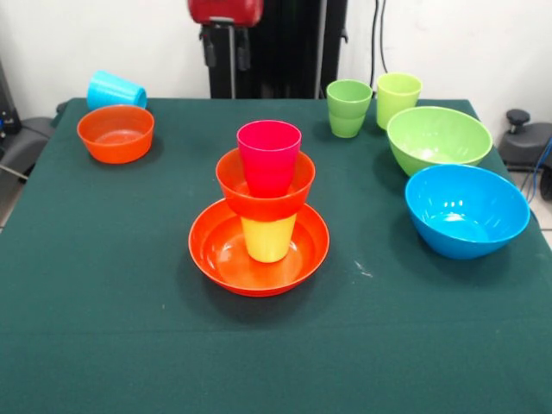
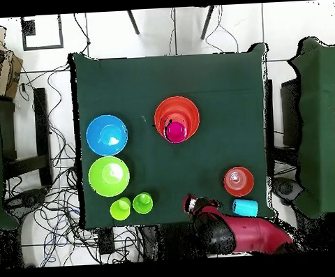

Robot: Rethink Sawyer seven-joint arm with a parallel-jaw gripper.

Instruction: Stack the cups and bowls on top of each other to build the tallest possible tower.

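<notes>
The tower stands mid-table: a wide orange bowl [image 1: 211,259] [image 2: 186,108] holds a yellow cup [image 1: 268,240], a small orange bowl [image 1: 259,205] sits on that cup, and a pink cup [image 1: 269,157] [image 2: 175,131] stands upright in it. Another small orange bowl [image 1: 116,132] [image 2: 238,181] rests apart, with a sky blue cup [image 1: 115,89] [image 2: 245,208] lying on its side behind it. My gripper [image 1: 227,50] [image 2: 191,202] hangs at the table's far edge, away from the tower, open and empty.
Two green cups [image 1: 348,108] [image 1: 398,97] stand side by side near a lime green bowl [image 1: 438,138] [image 2: 109,176]. A large blue bowl [image 1: 466,210] [image 2: 106,134] sits beside it. A dark green cloth [image 1: 103,302] covers the table.
</notes>
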